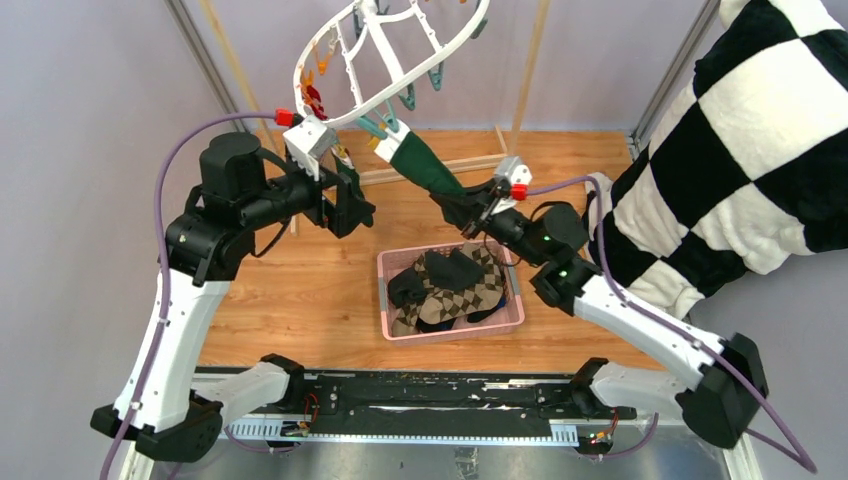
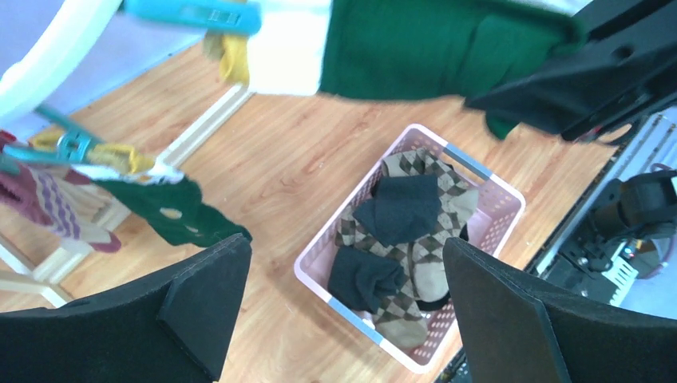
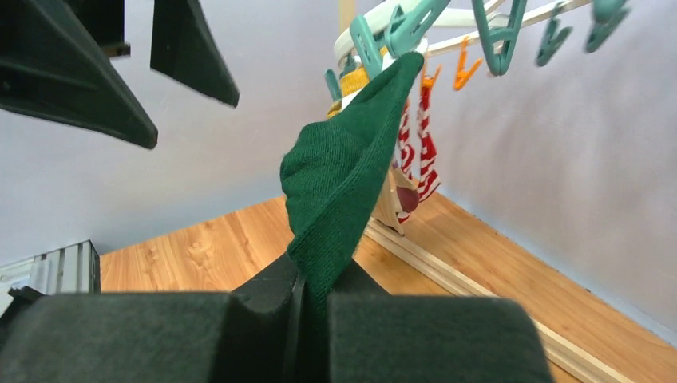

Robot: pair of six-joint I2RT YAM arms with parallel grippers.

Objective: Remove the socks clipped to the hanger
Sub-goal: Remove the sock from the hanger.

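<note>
The white hanger (image 1: 392, 62) hangs tilted at the top centre. One of its teal clips (image 1: 383, 127) still holds a dark green sock (image 1: 428, 168). The sock stretches down-right into my right gripper (image 1: 470, 208), which is shut on its lower end (image 3: 349, 179); the jaws (image 3: 307, 281) pinch the fabric. My left gripper (image 1: 348, 203) stands open and empty just left of the sock, over the floor and basket (image 2: 345, 254). A red-and-white striped sock (image 3: 421, 152), a maroon sock (image 2: 36, 199) and another green one (image 2: 190, 214) also hang from the hanger.
A pink slotted basket (image 1: 384, 292) below the grippers holds argyle and dark socks (image 1: 450, 285). A big black-and-white checkered cloth (image 1: 745, 150) fills the right side. Wooden rack posts (image 1: 530, 60) and a base rail (image 1: 470, 162) stand behind the hanger.
</note>
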